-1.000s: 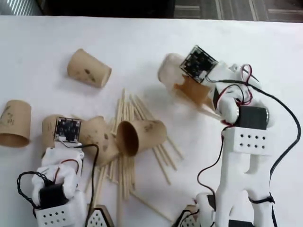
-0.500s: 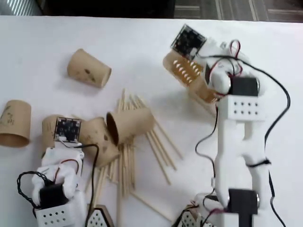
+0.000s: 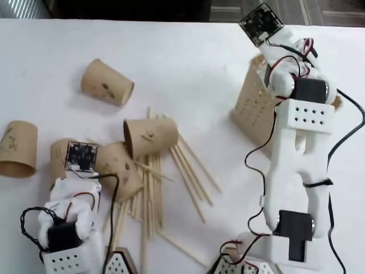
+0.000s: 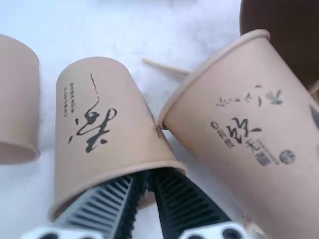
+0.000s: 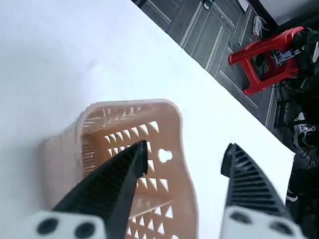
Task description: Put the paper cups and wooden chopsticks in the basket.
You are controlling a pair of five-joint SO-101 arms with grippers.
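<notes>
Showing the white desk (image 3: 188, 51) from above: the basket (image 3: 254, 105) sits at 2 o'clock, partly behind the right arm (image 3: 299, 148). In the right wrist view the right hand (image 5: 187, 145) is released, its jaws spread wide above the basket's open mouth and grasping nothing. Wooden chopsticks (image 3: 151, 194) lie in a loose heap from the centre toward 6 o'clock. Five paper cups lie on their sides outside the basket:

- the far cup (image 3: 106, 83) at 10 o'clock
- the edge cup (image 3: 17, 148) at 9 o'clock
- the top cup (image 3: 151, 136), resting on the chopsticks near the centre
- the middle cup (image 3: 121, 168), just beside it toward 8 o'clock
- the held cup (image 3: 58, 160) at 8 o'clock, in front of the left arm (image 3: 68, 228)

In the left wrist view the left hand (image 4: 149, 174) is clenched at the rim of the held cup, jaws almost meeting. The middle cup's rim touches the held cup's side.
</notes>
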